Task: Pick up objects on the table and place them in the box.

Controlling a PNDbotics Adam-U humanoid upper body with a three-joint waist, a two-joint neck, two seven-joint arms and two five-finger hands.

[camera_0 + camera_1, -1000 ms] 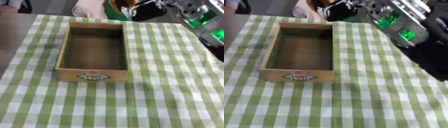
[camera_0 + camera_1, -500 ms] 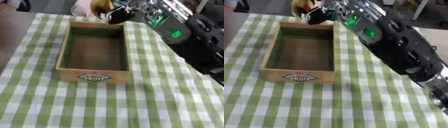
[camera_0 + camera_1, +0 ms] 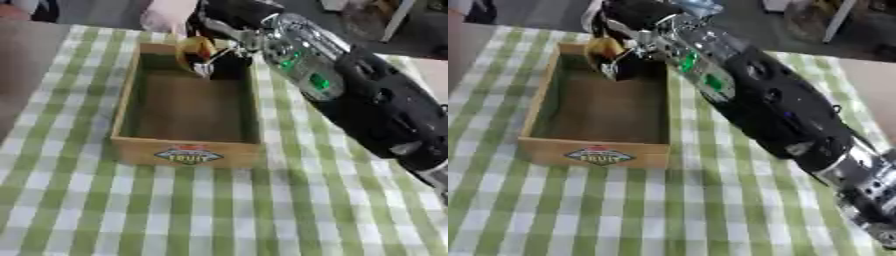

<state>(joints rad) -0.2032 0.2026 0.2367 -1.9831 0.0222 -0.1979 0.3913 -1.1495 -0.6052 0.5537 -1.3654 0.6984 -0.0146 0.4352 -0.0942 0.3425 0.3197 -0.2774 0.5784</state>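
Robot's right hand (image 3: 229, 31) hung above the wooden box's (image 3: 131, 92) far end, grasping a yellowish object (image 3: 194, 48); placing step, release likely next.

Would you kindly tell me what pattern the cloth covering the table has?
The tablecloth has a green-and-white check, clearest in the left eye view.
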